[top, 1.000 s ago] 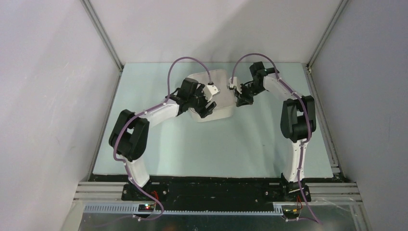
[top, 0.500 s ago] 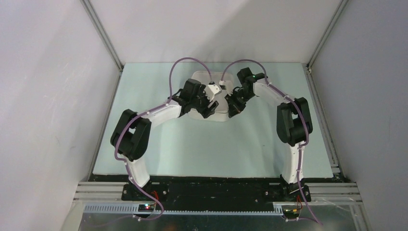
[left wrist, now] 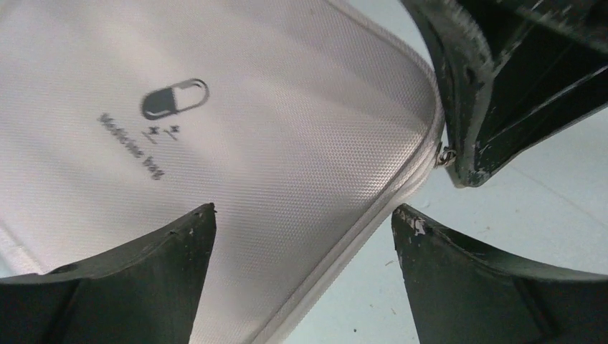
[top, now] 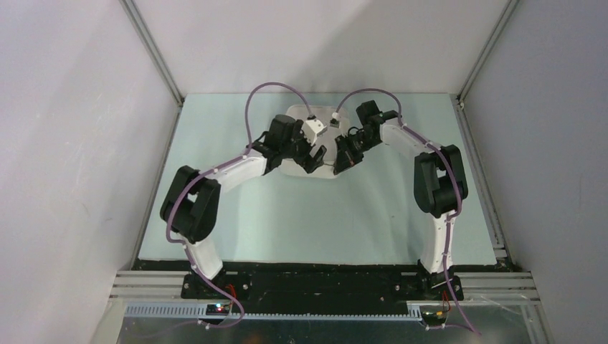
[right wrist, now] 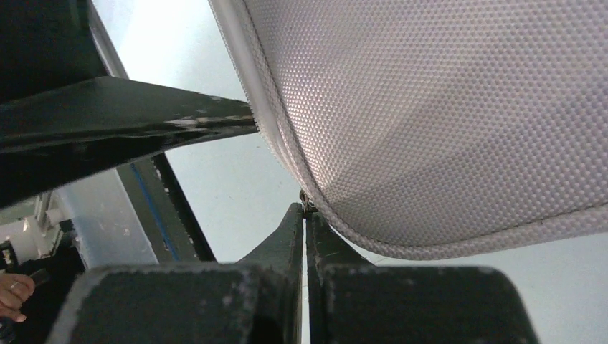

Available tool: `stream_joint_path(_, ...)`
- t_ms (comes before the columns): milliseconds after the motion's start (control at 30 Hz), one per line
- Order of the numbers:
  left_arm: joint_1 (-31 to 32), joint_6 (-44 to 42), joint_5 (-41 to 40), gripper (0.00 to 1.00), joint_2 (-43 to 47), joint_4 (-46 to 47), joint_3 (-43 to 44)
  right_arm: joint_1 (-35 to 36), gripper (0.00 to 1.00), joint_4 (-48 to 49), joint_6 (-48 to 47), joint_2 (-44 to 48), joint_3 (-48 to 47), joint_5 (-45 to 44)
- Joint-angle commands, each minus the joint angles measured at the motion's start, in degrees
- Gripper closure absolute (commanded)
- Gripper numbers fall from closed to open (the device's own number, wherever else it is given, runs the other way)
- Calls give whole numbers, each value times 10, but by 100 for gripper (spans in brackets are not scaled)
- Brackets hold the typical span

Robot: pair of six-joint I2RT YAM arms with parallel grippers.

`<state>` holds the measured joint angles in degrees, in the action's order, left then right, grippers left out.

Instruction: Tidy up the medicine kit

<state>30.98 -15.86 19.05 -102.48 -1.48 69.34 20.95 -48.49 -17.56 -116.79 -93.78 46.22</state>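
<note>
Moved: your R gripper (right wrist: pixel 305 215) slid left; L gripper (left wrist: pixel 302 211) opened wider.
Kit: medicine kit (left wrist: pixel 287 129) sat far-centre, closed.
R jaws: pinched zip pull (left wrist: pixel 446 155), prob. to drag it.
L jaws: open above kit, prob. to brace.

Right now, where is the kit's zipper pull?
In the left wrist view the zipper pull sits at the medicine kit's rounded corner, right of centre, pinched in the right gripper's shut tips.

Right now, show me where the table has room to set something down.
Free: near table in front of the case, between left arm and right arm; both far corners. Crowded: the case, where left gripper and right gripper meet.
</note>
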Motion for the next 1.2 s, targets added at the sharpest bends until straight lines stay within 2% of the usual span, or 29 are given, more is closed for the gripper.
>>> stream_joint_path(0, -19, 8, 19, 2, 106, 37, 10, -2, 100, -19, 14, 41, -20, 61)
stream_joint_path(233, -57, 21, 84, 0, 123, -44, 19, -23, 100, 0, 46, 34, -6, -15)
stream_joint_path(300, -73, 75, 84, 0, 103, -43, 24, -34, 100, -2, 50, 35, -3, -25)
stream_joint_path(367, -99, 178, 53, 0, 66, -40, 46, -41, 100, -8, 52, 35, -5, -40)
stream_joint_path(400, -112, 265, 44, 0, 51, -40, 64, -44, 100, -13, 51, 34, -6, -46)
stream_joint_path(467, -145, 387, 26, 0, 11, -34, 78, -57, 100, -18, 50, 26, -11, -62)
stream_joint_path(533, -160, 436, -10, 0, 0, 0, 62, -75, 100, -21, 39, 12, -25, -80)
stream_joint_path(600, -161, 463, 5, 0, -10, 10, 57, -90, 100, -24, 16, -14, -49, -99)
stream_joint_path(767, -122, 465, 54, 2, -43, 63, 36, -106, 100, -33, -55, -84, -136, -168)
stream_joint_path(967, -58, 411, 114, 8, -78, 71, 77, -121, 100, 7, -59, -137, -188, -244)
stream_joint_path(1033, -63, 395, 132, 11, -68, 54, 92, -123, 100, 5, -69, -153, -209, -253)
stream_joint_path(1167, -96, 324, 132, 12, -38, -41, 140, -125, 100, -8, -92, -149, -232, -235)
